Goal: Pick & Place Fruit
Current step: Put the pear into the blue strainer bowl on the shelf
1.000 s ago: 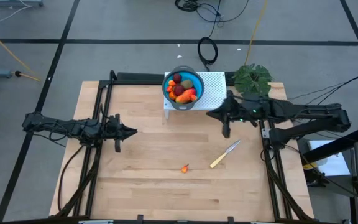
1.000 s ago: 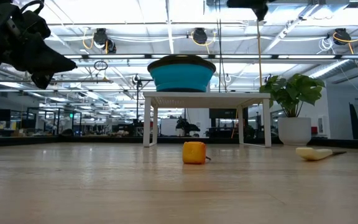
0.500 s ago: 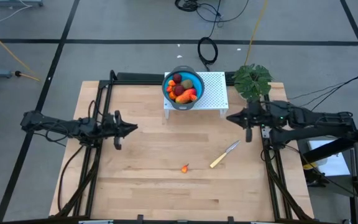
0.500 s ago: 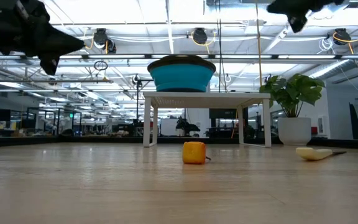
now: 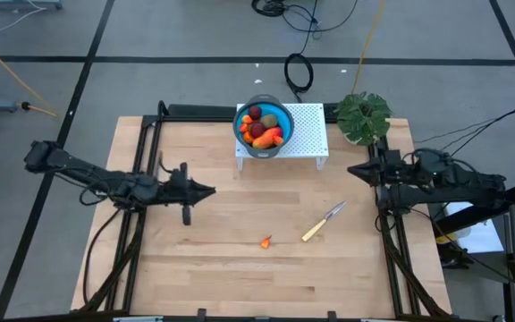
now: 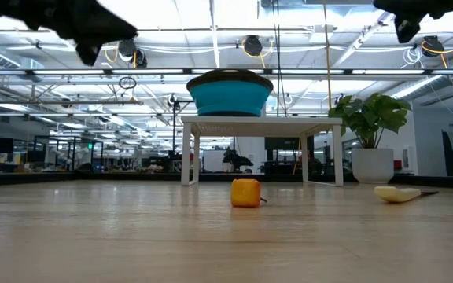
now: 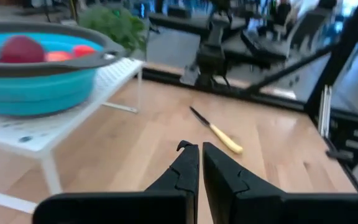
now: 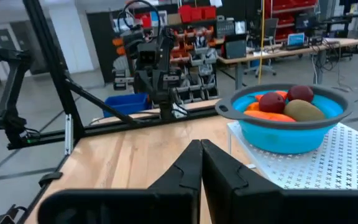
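Note:
A blue bowl [image 5: 263, 126] stands on a white perforated rack [image 5: 304, 134] at the table's far middle. It holds the fruit: dark red balls [image 8: 271, 101], a brownish-green oval [image 8: 303, 110] and orange pieces. One small orange bit [image 5: 266, 241] lies alone on the table, nearer the front; the low view shows that orange bit [image 6: 245, 192] too. My left gripper [image 5: 211, 190] hangs shut and holds nothing, left of centre and pointing toward the table's right. My right gripper [image 5: 350, 170] is also shut with nothing in it, near the right edge and pointing left.
A yellow-handled knife [image 5: 323, 222] lies on the table right of the orange bit. A green potted plant [image 5: 363, 116] stands at the far right corner, beside the rack. Bare wood lies between the two grippers and along the front.
My left gripper has gone up and toward the table's right. My right gripper has drawn back from beside the rack toward the table's right edge. Both stay shut. The fruit, bowl and knife have not moved.

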Motion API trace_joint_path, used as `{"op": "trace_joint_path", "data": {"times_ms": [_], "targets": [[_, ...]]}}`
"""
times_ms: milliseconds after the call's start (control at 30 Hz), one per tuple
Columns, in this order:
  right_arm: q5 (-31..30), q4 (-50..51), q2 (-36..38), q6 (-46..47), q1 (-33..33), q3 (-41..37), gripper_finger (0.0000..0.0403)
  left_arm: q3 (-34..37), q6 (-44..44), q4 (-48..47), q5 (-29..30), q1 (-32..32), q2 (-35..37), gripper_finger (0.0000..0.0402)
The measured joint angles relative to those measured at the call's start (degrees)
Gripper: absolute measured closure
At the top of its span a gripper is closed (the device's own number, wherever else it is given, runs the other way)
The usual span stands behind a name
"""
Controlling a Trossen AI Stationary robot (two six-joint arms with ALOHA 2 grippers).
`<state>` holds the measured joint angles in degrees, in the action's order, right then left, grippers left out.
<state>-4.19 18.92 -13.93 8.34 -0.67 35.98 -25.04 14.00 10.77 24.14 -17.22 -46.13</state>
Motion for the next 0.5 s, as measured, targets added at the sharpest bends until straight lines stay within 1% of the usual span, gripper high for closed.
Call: {"op": "trace_joint_path", "data": {"times_ms": [67, 167, 367, 500], "targets": [[0.53, 0.74, 1.71, 0.00, 0.00, -0.04, 0.0403, -4.01, 0.27, -2.78, 0.00, -0.95, -3.96, 0.0383], [2.94, 1.98, 4.14, -0.30, 0.00, -0.06, 0.0403, -9.81, 1.51, -6.19, 0.01, -2.65, -9.61, 0.0383], [2.99, 6.23, 8.07, -0.46, 0.00, -0.06, 0.0403, -21.62, 1.71, -12.09, 0.45, -5.88, -21.07, 0.0383], [3.01, 9.08, 10.04, -0.46, 0.00, -0.06, 0.0403, -29.83, 4.00, -16.27, 1.73, -7.03, -28.37, 0.0383]]}}
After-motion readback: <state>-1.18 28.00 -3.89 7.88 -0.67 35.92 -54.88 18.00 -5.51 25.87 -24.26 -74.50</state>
